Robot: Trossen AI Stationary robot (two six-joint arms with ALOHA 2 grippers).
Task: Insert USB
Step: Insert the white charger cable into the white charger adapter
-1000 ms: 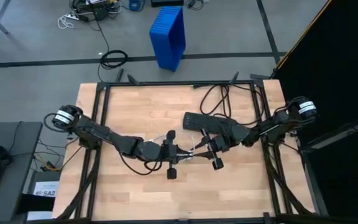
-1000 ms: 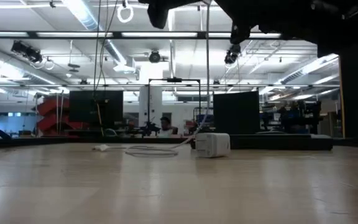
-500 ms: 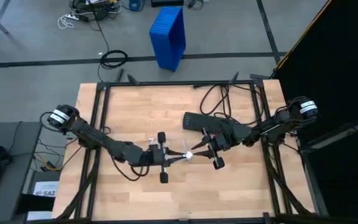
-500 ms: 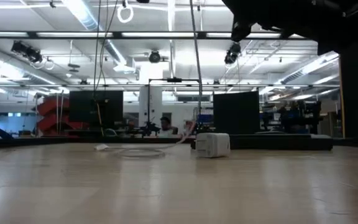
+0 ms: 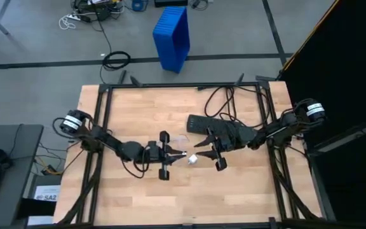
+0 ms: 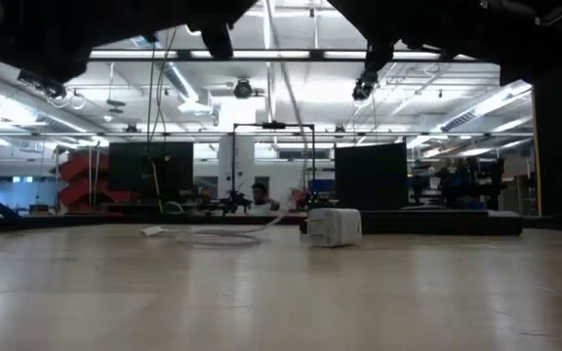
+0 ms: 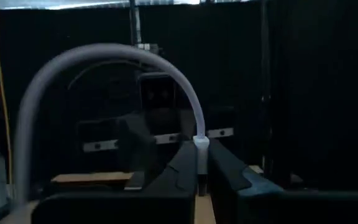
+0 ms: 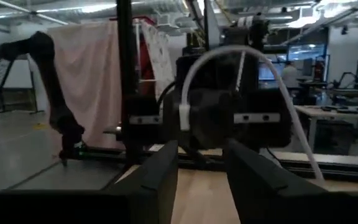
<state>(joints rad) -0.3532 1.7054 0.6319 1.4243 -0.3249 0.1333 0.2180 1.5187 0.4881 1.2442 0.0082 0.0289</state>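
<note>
high: my left claw point(image 5: 173, 154) mid-desk point(image 5: 138, 114), facing right claw point(image 5: 203, 150), white charger block point(image 5: 194, 159) between | left wrist: fingers point(image 7: 182, 168) pinch USB point(image 7: 201, 144) plug, cable arching | right wrist: my claw parted, holding nothing

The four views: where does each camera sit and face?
High view: overhead, straight down on the table; both arms, left gripper facing right gripper.
Low view: tabletop height, level across to the white adapter; arms as dark shapes above.
Left wrist view: past its own fingers, shut on the USB cable, toward the right gripper.
Right wrist view: past its open fingers, toward the left gripper.
Both wrist views share the cable's arch.
</note>
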